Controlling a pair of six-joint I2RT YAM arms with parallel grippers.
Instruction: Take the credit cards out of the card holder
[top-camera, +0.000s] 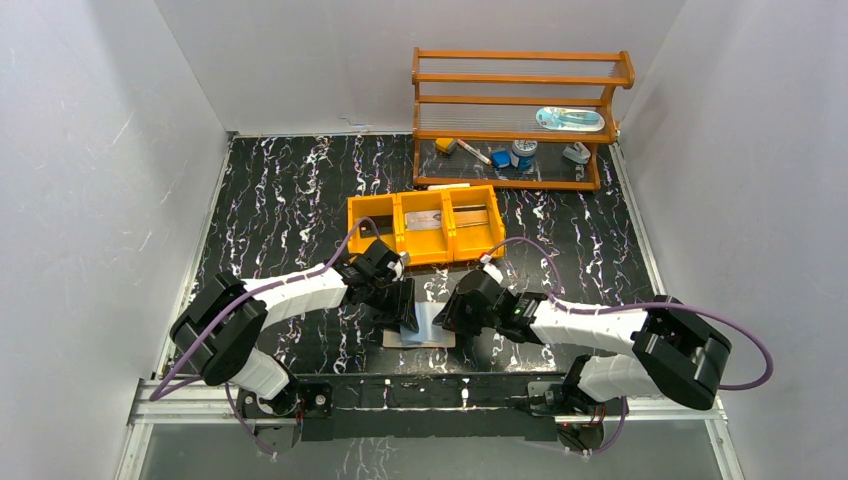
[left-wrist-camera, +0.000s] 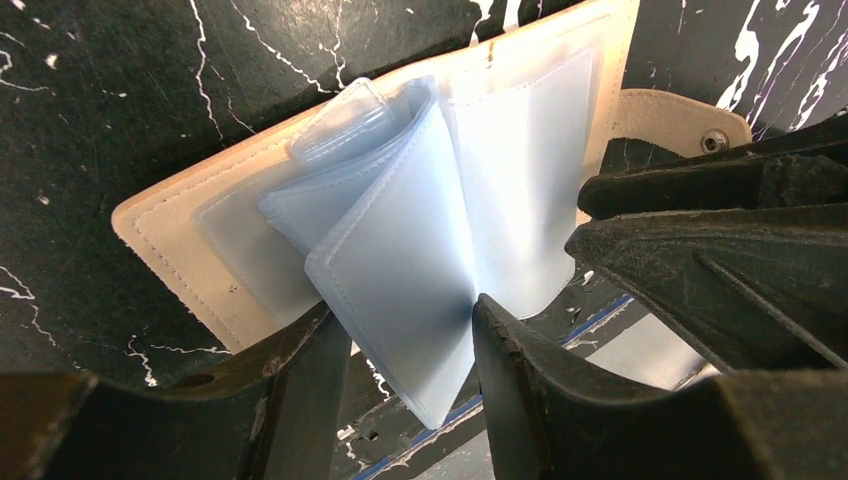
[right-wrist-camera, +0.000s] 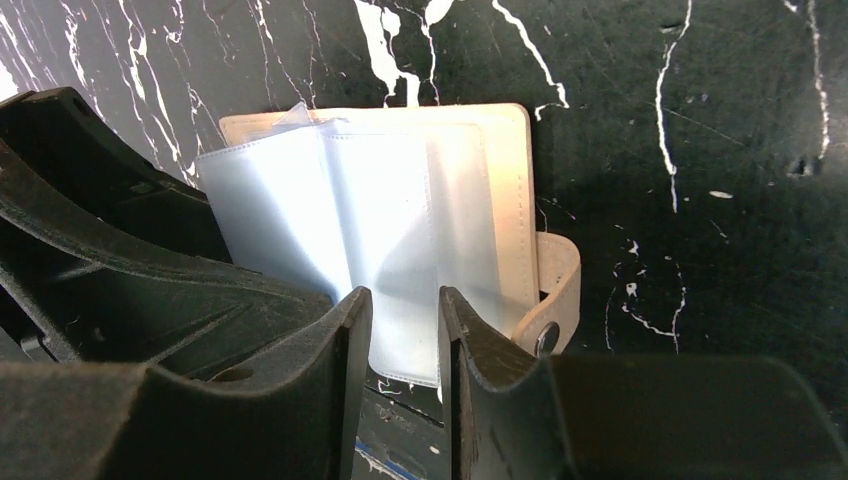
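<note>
As the card holder (top-camera: 420, 334) lies spread open between both arms, long axis running left to right, the left gripper (left-wrist-camera: 400, 325) and right gripper (right-wrist-camera: 403, 300), equally near, each straddle a clear sleeve (left-wrist-camera: 395, 240), jaws part-open, not yet pinching.

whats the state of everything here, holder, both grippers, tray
card holder, open flat
sleeves, fanned up
snap tab, undone
left gripper, jaws apart around a sleeve
right gripper, jaws narrowly apart at a sleeve
tray, grey card in middle compartment
</note>
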